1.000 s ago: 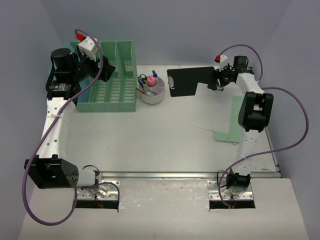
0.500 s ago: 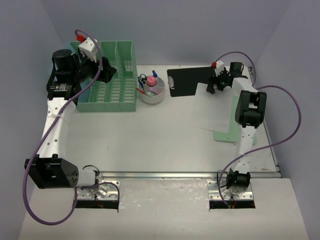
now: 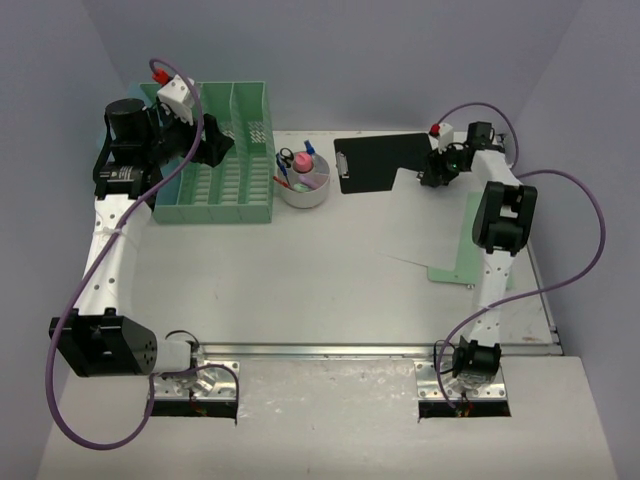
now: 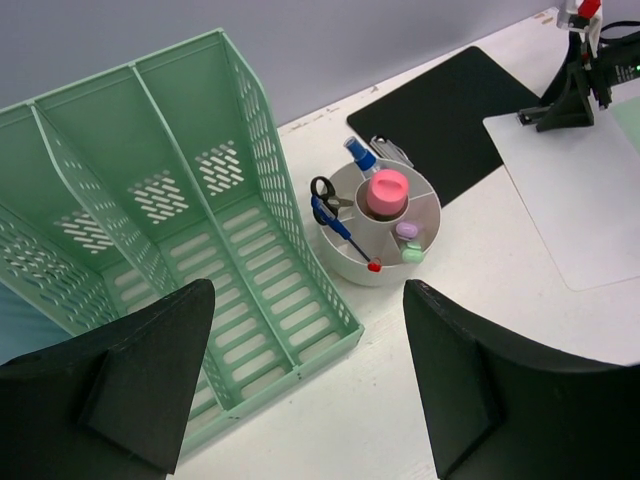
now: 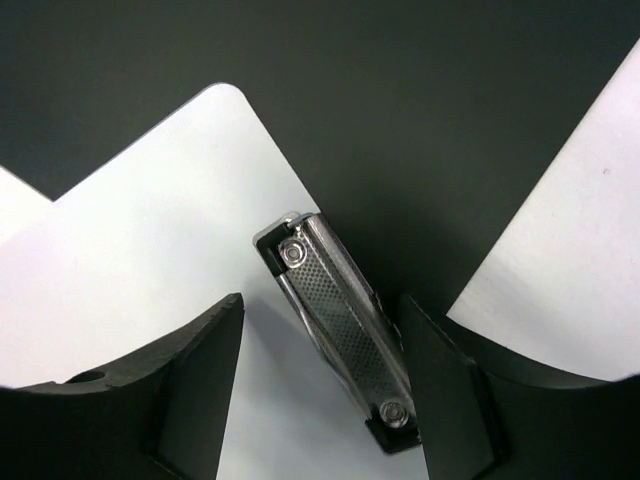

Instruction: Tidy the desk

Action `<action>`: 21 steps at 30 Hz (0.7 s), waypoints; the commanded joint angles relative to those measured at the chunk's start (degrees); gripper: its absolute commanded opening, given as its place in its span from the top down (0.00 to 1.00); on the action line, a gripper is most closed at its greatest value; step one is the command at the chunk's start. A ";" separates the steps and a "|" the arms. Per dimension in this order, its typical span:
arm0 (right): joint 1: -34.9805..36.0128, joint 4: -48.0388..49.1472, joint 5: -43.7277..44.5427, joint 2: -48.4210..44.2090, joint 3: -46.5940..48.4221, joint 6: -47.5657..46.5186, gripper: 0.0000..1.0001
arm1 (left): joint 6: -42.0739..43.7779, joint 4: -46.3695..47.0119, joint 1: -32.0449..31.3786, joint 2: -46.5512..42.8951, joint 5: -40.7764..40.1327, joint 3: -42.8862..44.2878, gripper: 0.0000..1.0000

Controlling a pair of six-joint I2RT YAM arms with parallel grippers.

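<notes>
Only the right arm has shifted since a second ago: its elbow has pulled in slightly toward the middle of the desk (image 3: 300, 290), and the right gripper (image 3: 436, 175) has settled low near the far right corner. The left arm has not moved. The desk spreads under everything, from the metal rail at its near edge to the lavender walls. A black clipboard (image 3: 370, 160) lies along the far edge, and a white clipboard (image 3: 430, 215) overlaps its right end and partly covers a pale green sheet (image 3: 455, 268) nearer the right edge. In the wrist view the right fingers (image 5: 190, 390) stand apart on either side of a small silver metal clip (image 5: 340, 330) with a textured face, fixed along the edge of the white clipboard. A gap shows on one side; whether the other pad touches cannot be told. The left gripper (image 4: 305, 330) hangs spread and empty above the mint-green file rack (image 3: 215, 205), beside the round desk tidy (image 3: 300, 200) at the far edge. The likely trouble is the slant: fingers closing on it would meet its ends first and could twist or skid the whole clipboard.
</notes>
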 commanded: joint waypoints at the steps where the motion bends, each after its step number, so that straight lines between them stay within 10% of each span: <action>1: -0.72 -7.16 -2.07 -2.93 -0.10 -2.72 0.36 | -0.41 1.25 -0.18 -0.09 1.10 2.56 0.26; 21: -2.92 -12.62 -3.13 -6.80 -7.75 -18.71 0.47 | -1.90 1.87 -0.09 0.44 1.55 2.12 0.26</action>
